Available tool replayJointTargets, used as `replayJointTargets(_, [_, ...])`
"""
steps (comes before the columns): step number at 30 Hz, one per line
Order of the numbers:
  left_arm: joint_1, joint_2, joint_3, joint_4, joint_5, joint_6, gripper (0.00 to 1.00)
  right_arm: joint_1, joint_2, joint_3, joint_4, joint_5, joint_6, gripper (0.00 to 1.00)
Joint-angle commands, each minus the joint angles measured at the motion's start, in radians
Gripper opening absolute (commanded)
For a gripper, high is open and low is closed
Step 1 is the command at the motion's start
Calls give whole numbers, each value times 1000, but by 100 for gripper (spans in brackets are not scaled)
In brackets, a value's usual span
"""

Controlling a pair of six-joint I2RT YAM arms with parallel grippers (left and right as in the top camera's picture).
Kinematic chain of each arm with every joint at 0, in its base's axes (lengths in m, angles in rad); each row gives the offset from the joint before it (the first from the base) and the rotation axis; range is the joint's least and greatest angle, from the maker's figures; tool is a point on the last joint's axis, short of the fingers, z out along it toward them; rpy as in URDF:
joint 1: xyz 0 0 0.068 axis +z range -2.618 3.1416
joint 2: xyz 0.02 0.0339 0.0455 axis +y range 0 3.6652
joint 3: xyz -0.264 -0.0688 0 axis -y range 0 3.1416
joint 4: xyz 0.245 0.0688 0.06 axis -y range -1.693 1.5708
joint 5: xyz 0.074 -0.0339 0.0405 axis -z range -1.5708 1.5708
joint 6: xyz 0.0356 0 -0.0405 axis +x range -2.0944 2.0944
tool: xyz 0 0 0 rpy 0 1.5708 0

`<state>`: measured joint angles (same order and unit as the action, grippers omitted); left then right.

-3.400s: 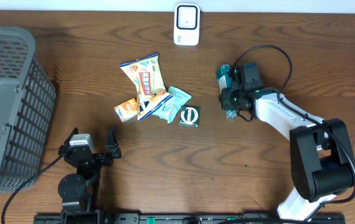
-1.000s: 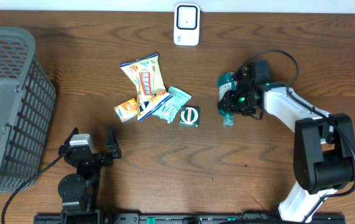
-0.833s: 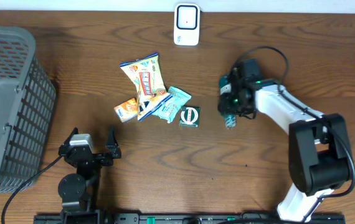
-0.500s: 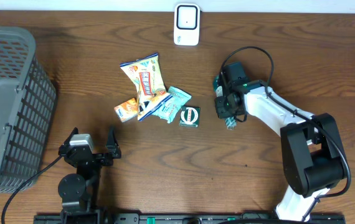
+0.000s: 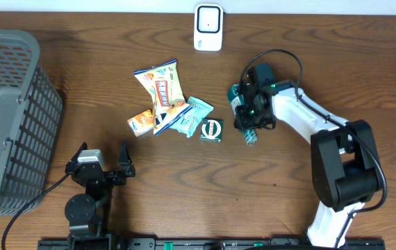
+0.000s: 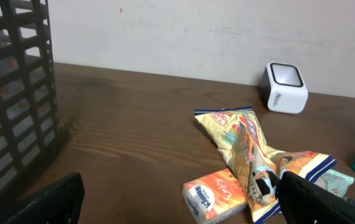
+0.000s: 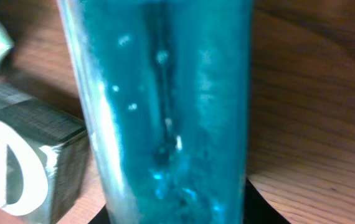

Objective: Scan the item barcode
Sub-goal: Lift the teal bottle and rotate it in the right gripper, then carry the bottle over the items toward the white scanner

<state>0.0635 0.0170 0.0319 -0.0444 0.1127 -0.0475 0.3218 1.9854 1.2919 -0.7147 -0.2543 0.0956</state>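
Note:
A teal translucent bottle [image 5: 238, 99] hangs just above the table right of centre, my right gripper [image 5: 251, 114] shut on it. In the right wrist view the bottle [image 7: 165, 106] fills the frame, and the dark fingers of the right gripper [image 7: 174, 214] press on both its sides at the bottom edge. The white scanner [image 5: 208, 28] stands at the table's far edge, also seen as the scanner [image 6: 284, 87] in the left wrist view. My left gripper [image 5: 101, 169] rests open near the front left, nothing between its fingers [image 6: 53, 199].
A pile of snack bags [image 5: 160, 87], an orange tissue pack [image 5: 141, 123], a teal packet [image 5: 194, 113] and a dark green box [image 5: 212, 130] lies left of the bottle. A grey basket [image 5: 10, 118] stands at the left edge.
My right gripper has carried the bottle to the left, towards the dark green box, and turned it. The left arm has stayed still.

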Motion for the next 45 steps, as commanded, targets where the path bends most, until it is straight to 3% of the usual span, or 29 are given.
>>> replayJointTargets(1, [-2, -5, -27, -16, 3, 13, 98, -30, 17, 67, -30, -119, -68, 1])
replayJointTargets(7, [-2, -5, -27, -16, 3, 13, 98, -53, 17, 132, -68, -272, -82, 1])
replayJointTargets(25, [-2, -5, -27, -16, 3, 13, 98, -125, 17, 141, -98, -965, -430, 1])
replayJointTargets(31, [-2, -5, -27, -16, 3, 13, 98, -127, 17, 141, -102, -1173, -433, 1])
replayJointTargets(45, [-2, -5, -27, -16, 3, 13, 98, -132, 17, 141, -98, -1188, -433, 2])
